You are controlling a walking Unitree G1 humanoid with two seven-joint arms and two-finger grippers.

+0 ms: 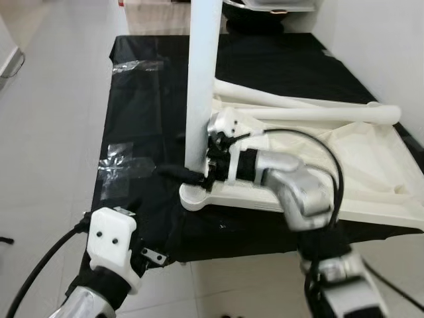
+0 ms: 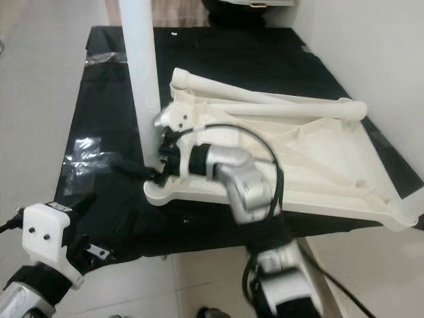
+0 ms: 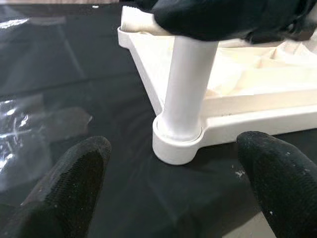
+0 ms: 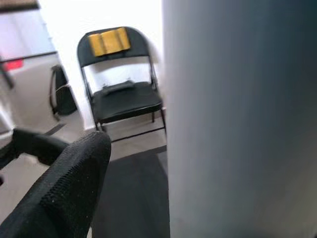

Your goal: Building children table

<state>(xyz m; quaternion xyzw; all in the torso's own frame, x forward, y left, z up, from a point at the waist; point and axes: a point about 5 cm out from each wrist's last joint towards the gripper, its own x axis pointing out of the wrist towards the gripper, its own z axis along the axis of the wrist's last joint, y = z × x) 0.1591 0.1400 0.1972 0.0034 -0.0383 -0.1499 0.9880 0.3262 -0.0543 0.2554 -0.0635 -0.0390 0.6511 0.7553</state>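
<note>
Right wrist view, black folding chair [image 4: 121, 94] beyond, right claw [image 1: 199, 173] open around upright leg [image 1: 202, 79], left claw [image 3: 173, 188] spread

Bright even daylight, glare on plastic film [image 1: 122, 162], wrist views softly blurred close up

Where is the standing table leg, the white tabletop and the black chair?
standing table leg [image 1: 202, 73], left eye view, middle of the shaft.
white tabletop [image 1: 371, 179], left eye view, bare underside.
black chair [image 4: 124, 101], right wrist view, seat.
</note>
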